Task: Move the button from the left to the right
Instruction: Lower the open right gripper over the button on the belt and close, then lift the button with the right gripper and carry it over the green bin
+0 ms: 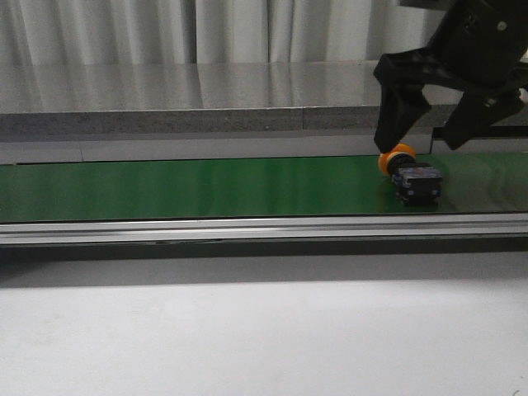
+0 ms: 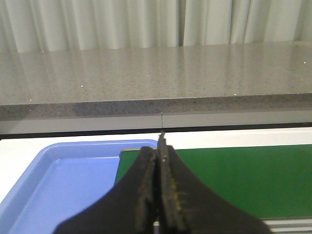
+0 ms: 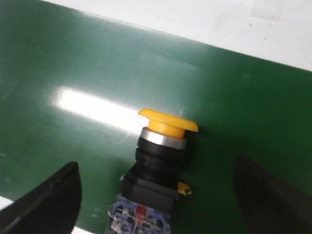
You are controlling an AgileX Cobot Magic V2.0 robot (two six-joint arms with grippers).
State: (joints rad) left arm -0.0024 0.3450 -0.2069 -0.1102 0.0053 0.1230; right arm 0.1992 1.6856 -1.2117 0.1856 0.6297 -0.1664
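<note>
- The green belt [image 1: 190, 188] is seen running across the whole front view, with a grey counter [image 1: 190, 99] behind it and a pale table in front.
- A blue tray [image 2: 63, 180] is only shown in the left wrist view, just beside the belt's end.
- The right gripper [image 1: 426, 125] is held wide apart above the button, with one finger down close by the cap. Nothing is gripped yet.
- The left gripper [image 2: 158, 195] is pinched fully closed on nothing, parked near the tray.
- The button [image 1: 412, 175] is found lying on its side on the belt, far on the right, with its cap pointed back toward the counter.
- Handling guess: it's probably light and totally rigid, so a firm squeeze should be tolerated fine.
- The orange cap [image 3: 168, 122] looks smooth and rounded, so slipping could be expected there.
- The black blocky body [image 3: 151, 185] has flat sides, so that's where it's best grabbed.
</note>
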